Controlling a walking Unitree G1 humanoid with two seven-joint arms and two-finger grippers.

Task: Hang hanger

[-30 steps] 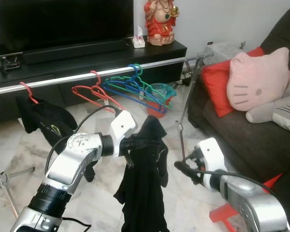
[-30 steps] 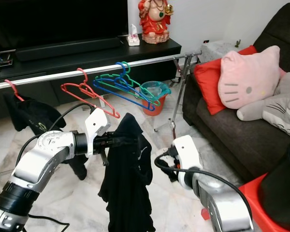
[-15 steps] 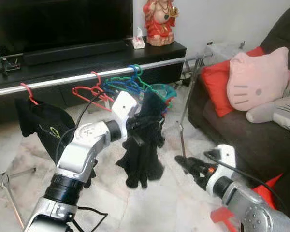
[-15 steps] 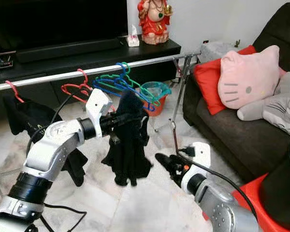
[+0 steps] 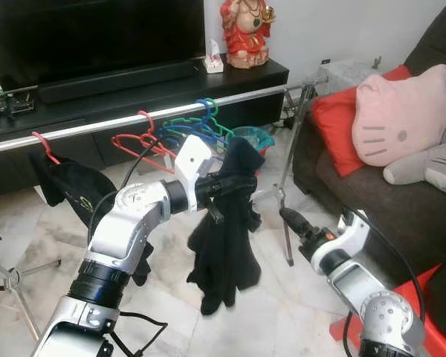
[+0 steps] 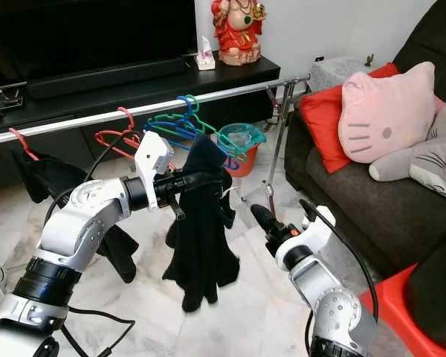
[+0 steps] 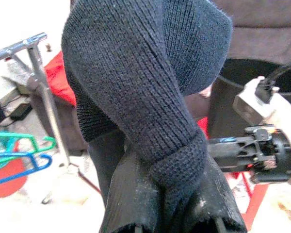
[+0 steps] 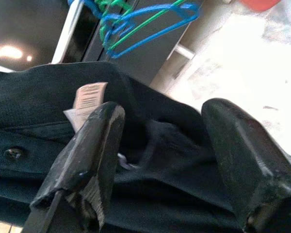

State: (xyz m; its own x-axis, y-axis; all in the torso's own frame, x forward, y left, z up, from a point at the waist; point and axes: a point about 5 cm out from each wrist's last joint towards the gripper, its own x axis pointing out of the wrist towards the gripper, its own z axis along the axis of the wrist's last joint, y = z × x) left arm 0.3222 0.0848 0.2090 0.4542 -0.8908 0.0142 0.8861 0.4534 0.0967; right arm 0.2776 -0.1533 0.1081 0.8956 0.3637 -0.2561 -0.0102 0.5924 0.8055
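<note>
Living room with a marble floor and a steel clothes rail (image 5: 134, 119) running in front of the TV counter (image 5: 134, 82). The left gripper (image 5: 234, 182) has its fingers pinched on a black garment (image 5: 227, 245), held up just short of the rail, probably to get it hooked on beside the coloured hangers (image 5: 193, 134). The right gripper (image 5: 291, 221) sits near the garment, fingers spread, likely ready to steady it.

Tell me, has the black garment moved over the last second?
Yes. The left gripper has carried the black garment up and forward, toward the rail and its coloured hangers.
</note>
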